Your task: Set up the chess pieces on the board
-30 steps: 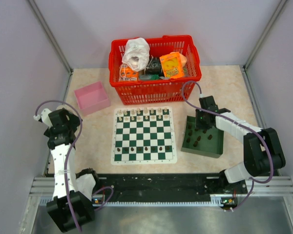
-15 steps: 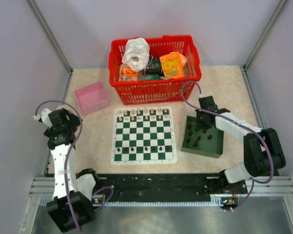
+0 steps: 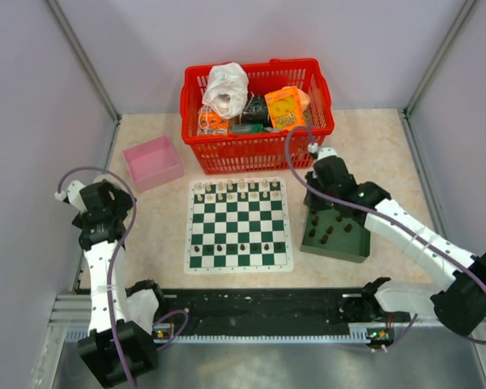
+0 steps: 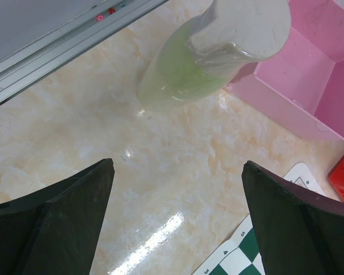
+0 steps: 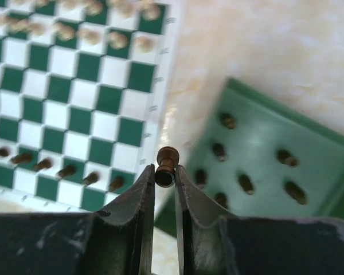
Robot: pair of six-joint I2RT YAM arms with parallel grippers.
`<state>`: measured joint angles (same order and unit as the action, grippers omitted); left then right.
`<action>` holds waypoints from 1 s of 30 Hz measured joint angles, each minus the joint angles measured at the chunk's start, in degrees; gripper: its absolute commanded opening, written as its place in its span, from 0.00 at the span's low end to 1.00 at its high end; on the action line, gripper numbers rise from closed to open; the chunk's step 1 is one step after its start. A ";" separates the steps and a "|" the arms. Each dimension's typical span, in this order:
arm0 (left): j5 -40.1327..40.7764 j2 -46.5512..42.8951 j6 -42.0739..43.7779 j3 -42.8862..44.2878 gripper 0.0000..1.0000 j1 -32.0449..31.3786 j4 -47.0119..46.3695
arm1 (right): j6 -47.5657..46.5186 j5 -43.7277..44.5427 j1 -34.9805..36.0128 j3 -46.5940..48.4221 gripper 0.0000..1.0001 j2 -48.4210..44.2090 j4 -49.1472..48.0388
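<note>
My right gripper (image 5: 165, 173) is shut on a small dark brown chess piece (image 5: 167, 156), which sticks out past the fingertips. It hangs above the gap between the board (image 5: 74, 94) and the dark green tray (image 5: 315, 137). Several dark pieces (image 5: 245, 183) lie in that tray (image 3: 334, 252). On the board (image 3: 239, 224), a few dark pawns (image 3: 241, 245) stand in a near row and cream pieces (image 3: 235, 191) fill the far rows. My left gripper (image 4: 178, 163) is open over bare table, left of the board's corner (image 4: 241, 260), with nothing between its fingers.
A pink box (image 3: 152, 162) sits at the far left, also seen as the pink box (image 4: 309, 74) ahead of my left gripper. A blurred pale green thing with a white top (image 4: 206, 63) stands near it. A red basket (image 3: 257, 113) of packets is behind the board.
My right gripper has shut on a dark piece in the tray, lifted it out and swung toward the board. The left arm has not moved.
</note>
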<state>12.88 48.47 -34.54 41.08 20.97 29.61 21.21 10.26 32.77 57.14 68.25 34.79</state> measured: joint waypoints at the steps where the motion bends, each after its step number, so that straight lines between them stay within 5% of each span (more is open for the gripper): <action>1: 0.00 -0.09 -0.02 0.00 0.99 0.02 -0.02 | 0.52 0.52 2.86 0.68 0.14 -0.11 0.74; 6: 0.09 -0.11 -0.04 0.00 0.99 0.00 0.07 | 3.48 1.38 20.35 5.53 0.13 6.01 0.92; 13: 1.49 -0.87 -0.13 -0.07 0.99 0.02 0.61 | 4.33 1.22 34.38 16.26 0.13 24.74 -2.67; 30: 10.29 -4.46 -3.26 -0.26 0.99 0.04 3.93 | 3.41 -2.01 40.61 32.87 0.13 45.22 -7.43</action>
<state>23.18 44.01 -37.80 40.82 21.02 33.54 24.62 8.25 73.38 90.02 113.47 27.35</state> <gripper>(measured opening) 0.986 0.159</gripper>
